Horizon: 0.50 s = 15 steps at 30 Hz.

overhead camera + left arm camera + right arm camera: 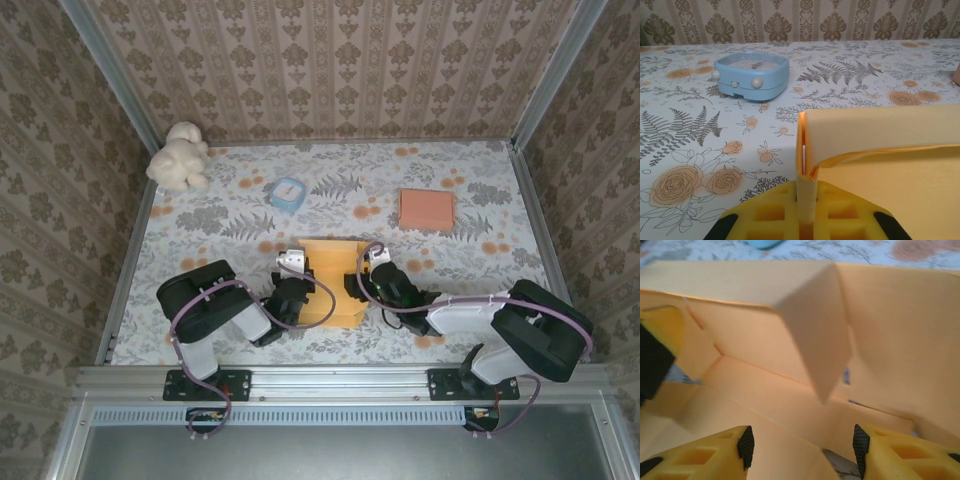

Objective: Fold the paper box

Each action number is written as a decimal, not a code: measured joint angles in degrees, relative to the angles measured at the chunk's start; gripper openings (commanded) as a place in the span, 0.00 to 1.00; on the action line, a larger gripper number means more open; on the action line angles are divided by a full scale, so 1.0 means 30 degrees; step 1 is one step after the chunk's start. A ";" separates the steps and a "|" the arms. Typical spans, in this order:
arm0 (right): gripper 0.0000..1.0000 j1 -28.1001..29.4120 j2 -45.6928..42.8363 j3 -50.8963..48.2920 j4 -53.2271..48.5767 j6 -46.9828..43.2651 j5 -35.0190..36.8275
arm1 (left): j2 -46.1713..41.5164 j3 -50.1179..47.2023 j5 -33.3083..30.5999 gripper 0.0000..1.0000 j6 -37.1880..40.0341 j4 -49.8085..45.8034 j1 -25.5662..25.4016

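Two risks, we judge. Half-folded yellow-orange paper box (330, 283) sits at centre of floral-cloth table (470, 260), between arms. Left gripper (806, 202) pinches box's 9 o'clock wall, jaws nearly closed on thin sheet; hard pull could crease or tear wall. Right gripper (802, 445) half open, holding nothing, over box floor from 3 o'clock side. Loose inner flap (815, 340) may buckle if pushed off-crease. We note matte stiff card, sharp fold lines, glossy cloth. Rounded pale-blue plastic case (287, 192) lies at 11 o'clock.

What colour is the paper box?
The box is plain yellow-orange with no print. The right wrist view shows it best.
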 measured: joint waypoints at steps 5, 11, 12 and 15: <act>0.59 -0.0634 -0.0452 0.0044 -0.1253 -0.0087 0.0780 | -0.0117 0.0000 0.0284 0.02 0.0000 -0.0131 0.0000; 0.60 -0.1836 -0.0022 0.0168 -0.2266 0.0903 0.1005 | -0.0277 0.0000 0.0488 0.02 0.0000 -0.0350 0.0000; 0.59 -0.1967 0.0219 0.0219 -0.2310 0.1049 0.0984 | -0.0313 0.0000 0.0510 0.02 0.0000 -0.0408 0.0000; 0.59 -0.2208 0.1056 0.0262 -0.2229 0.1399 0.0576 | -0.0386 0.0000 0.0525 0.02 0.0007 -0.0568 0.0000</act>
